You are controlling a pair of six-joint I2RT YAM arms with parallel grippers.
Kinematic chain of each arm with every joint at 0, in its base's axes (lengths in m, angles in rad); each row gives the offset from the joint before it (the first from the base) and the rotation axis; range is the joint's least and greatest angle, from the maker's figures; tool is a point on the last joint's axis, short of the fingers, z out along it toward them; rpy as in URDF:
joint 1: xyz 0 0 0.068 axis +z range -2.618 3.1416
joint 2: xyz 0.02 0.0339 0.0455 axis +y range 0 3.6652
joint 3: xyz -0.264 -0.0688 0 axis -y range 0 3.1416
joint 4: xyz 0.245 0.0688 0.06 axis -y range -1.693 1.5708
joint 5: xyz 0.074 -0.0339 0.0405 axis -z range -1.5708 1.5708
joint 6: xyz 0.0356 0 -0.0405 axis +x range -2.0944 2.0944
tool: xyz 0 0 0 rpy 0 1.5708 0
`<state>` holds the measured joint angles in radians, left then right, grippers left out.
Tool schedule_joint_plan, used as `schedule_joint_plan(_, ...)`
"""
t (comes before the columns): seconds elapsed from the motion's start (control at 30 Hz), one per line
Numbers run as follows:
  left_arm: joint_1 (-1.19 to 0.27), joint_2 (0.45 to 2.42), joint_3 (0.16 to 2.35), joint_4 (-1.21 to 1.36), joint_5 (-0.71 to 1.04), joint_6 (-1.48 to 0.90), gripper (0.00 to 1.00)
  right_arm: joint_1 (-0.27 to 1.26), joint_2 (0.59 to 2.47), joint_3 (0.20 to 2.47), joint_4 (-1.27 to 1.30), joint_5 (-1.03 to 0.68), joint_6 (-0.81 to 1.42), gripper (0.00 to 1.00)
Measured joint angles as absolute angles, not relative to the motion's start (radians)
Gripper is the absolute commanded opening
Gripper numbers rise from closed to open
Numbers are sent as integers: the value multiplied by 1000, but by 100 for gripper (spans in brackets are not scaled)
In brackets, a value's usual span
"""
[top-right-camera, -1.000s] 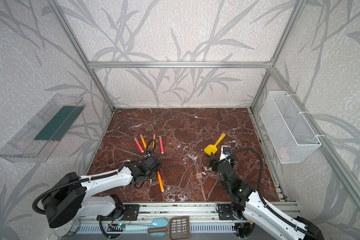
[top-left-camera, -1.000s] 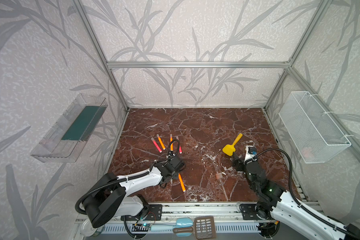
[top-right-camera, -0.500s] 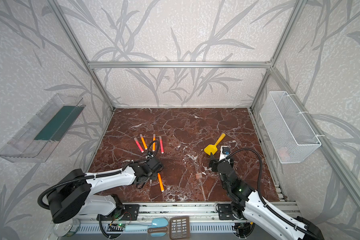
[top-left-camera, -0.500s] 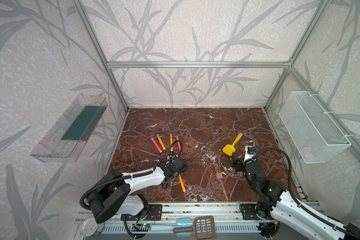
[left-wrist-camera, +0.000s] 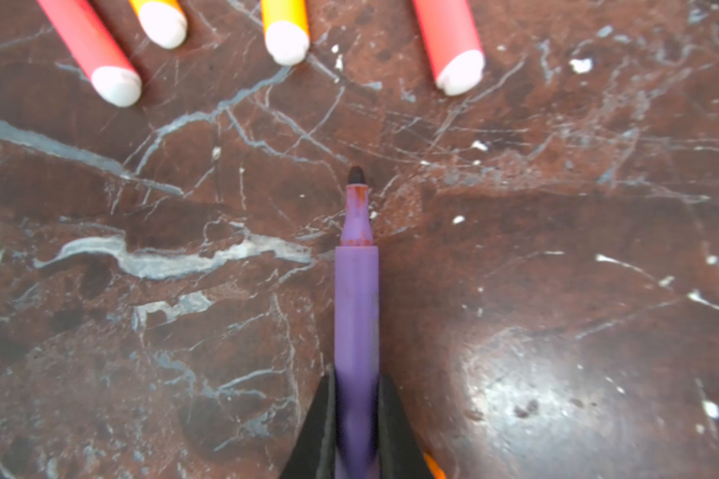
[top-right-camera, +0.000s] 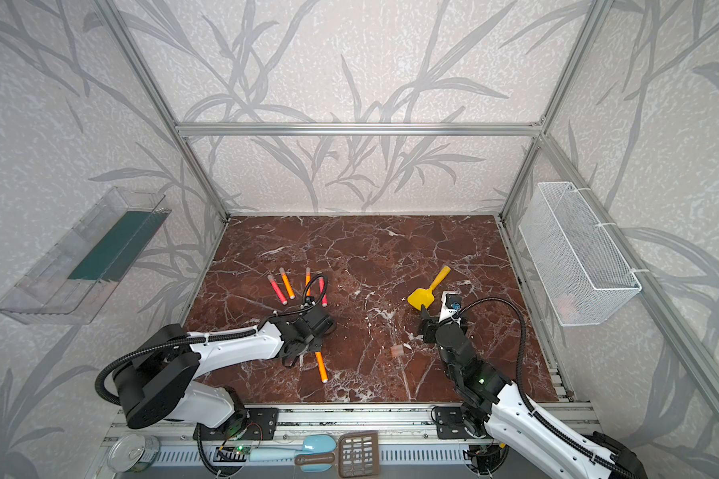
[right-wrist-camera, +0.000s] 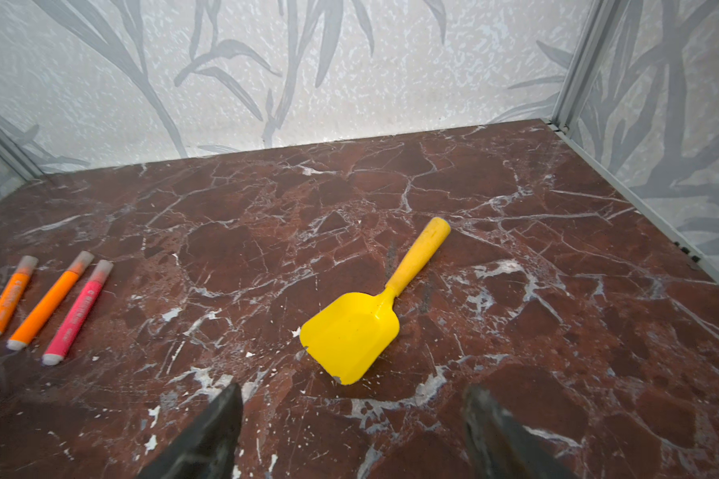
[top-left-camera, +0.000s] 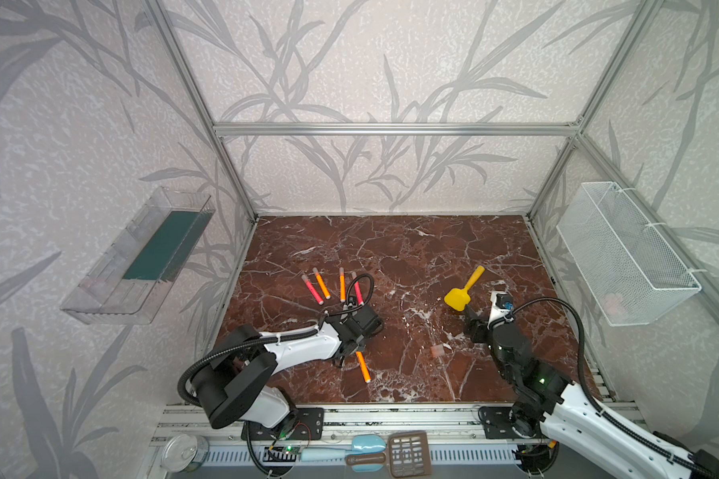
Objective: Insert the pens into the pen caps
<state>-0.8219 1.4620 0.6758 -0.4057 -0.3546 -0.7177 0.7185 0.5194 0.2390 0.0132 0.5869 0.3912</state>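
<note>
1. The left jaws are clamped on the purple pen (left-wrist-camera: 356,315). They hold its rear part, so most of the barrel and the bare dark tip stick out ahead. With that overhang, I judge that a sideways push at the tip could swivel the pen in the grip and spoil its line-up with a cap.
2. I cannot tell whether the pen is clear of the bench (top-left-camera: 391,249), but the tip looks close to it. A low sweep could drag the tip and smear ink, or snag it.
3. An orange pen (top-left-camera: 363,367) lies on the bench just beside the left jaws, on their near side. A turn or careless lift could knock it rolling toward the near edge.
4. On the far side of the left jaws, four pens (top-left-camera: 342,284) lie in a row. Their white ends face the purple tip, so a forward reach could scatter them.
5. The right jaws stand apart and empty, low over the bench just near of the yellow spatula (right-wrist-camera: 349,331). The one loose pen cap (top-left-camera: 437,351) I can make out lies between the two arms, nearer the right one. It is small, round and translucent, so an off-centre pinch would likely squirt it away.
6. The spatula is close enough that a right-arm move toward the cap could shove it.
</note>
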Motion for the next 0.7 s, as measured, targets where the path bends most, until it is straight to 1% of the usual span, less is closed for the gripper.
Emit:
schedule_joint_plan(0.17, -822, 1424, 772, -453, -377, -683, 0, 719, 456, 239, 16, 458, 440, 80)
schedule_joint_plan(0.37, -823, 1322, 842, -466, -401, -616, 0, 719, 485, 239, 63, 273, 495, 81)
schedule_joint_plan(0.47, -836, 1269, 831, -425, -358, -568, 0, 719, 521, 239, 109, 189, 516, 81)
schedule_joint_plan(0.57, -877, 1229, 783, -326, -286, -524, 0, 719, 559, 239, 168, 108, 542, 80)
schedule_joint_plan(0.7, -956, 1227, 727, -192, -199, -483, 0, 722, 619, 237, 260, 18, 588, 75)
